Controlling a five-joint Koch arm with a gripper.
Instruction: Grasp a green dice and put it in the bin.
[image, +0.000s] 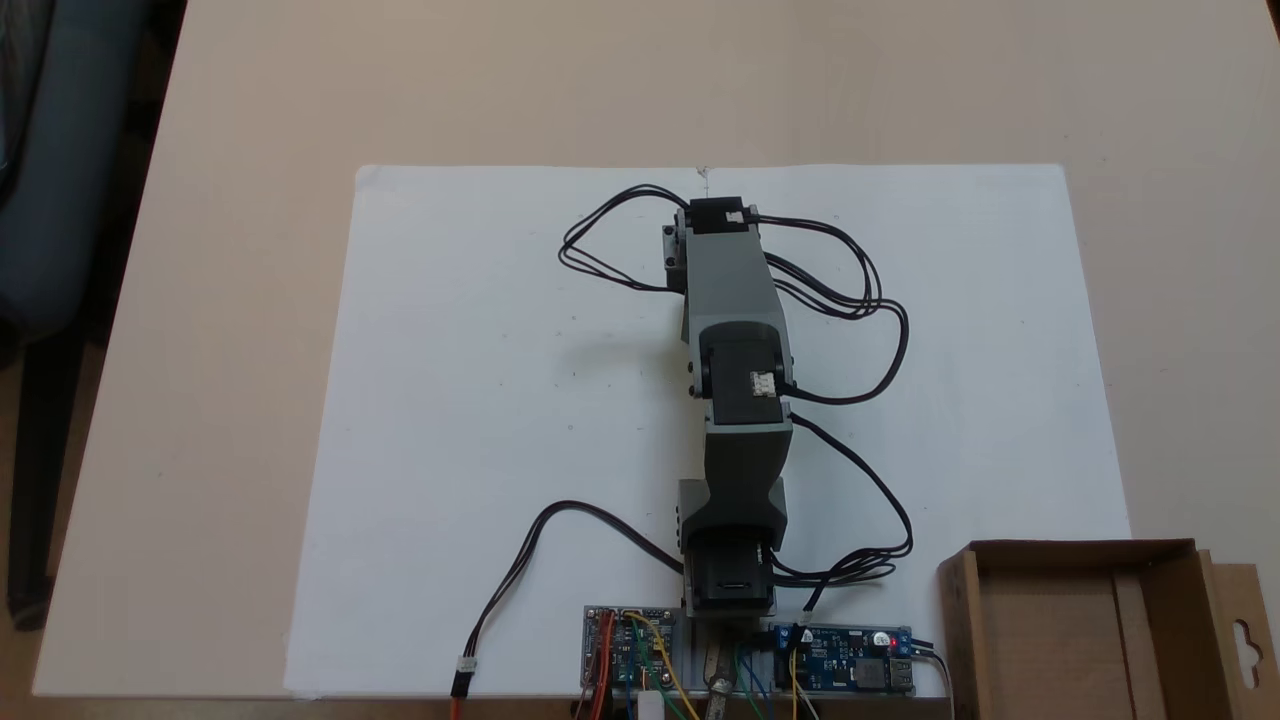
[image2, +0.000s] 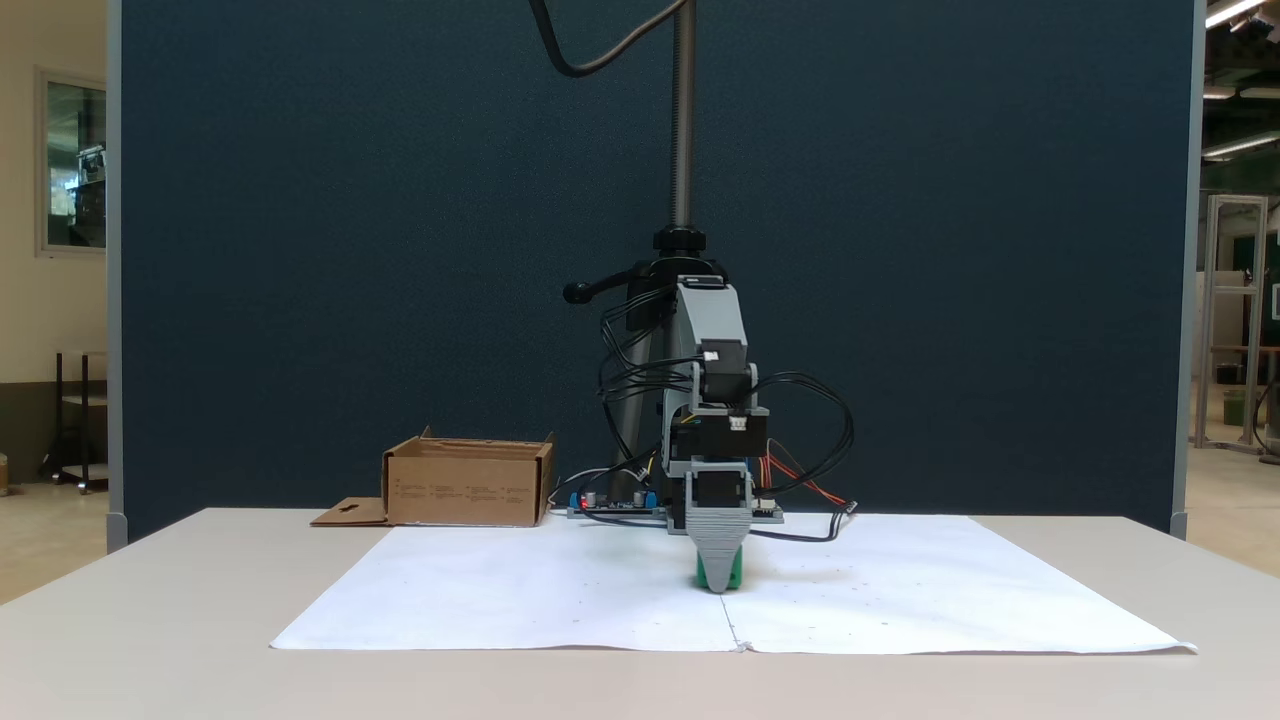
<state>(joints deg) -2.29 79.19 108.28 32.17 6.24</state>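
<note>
In a fixed view the arm reaches forward and its gripper (image2: 720, 586) points straight down onto the white paper. The green dice (image2: 737, 573) rests on the paper right at the gripper's tip, its green edges peeking out on both sides of the grey ribbed front jaw. The other jaw is hidden behind the front one, so I cannot tell whether the dice is clamped. From above, the stretched arm (image: 733, 330) covers the gripper and whatever lies under it. The bin (image: 1080, 549), a brown cardboard box (image2: 465, 490), stands beside the arm's base.
A white paper sheet (image: 480, 400) covers the middle of the beige table (image: 250, 120). Circuit boards (image: 850, 660) and loose black cables (image: 870, 300) sit around the arm's base. A camera pole (image2: 683, 120) rises behind the arm.
</note>
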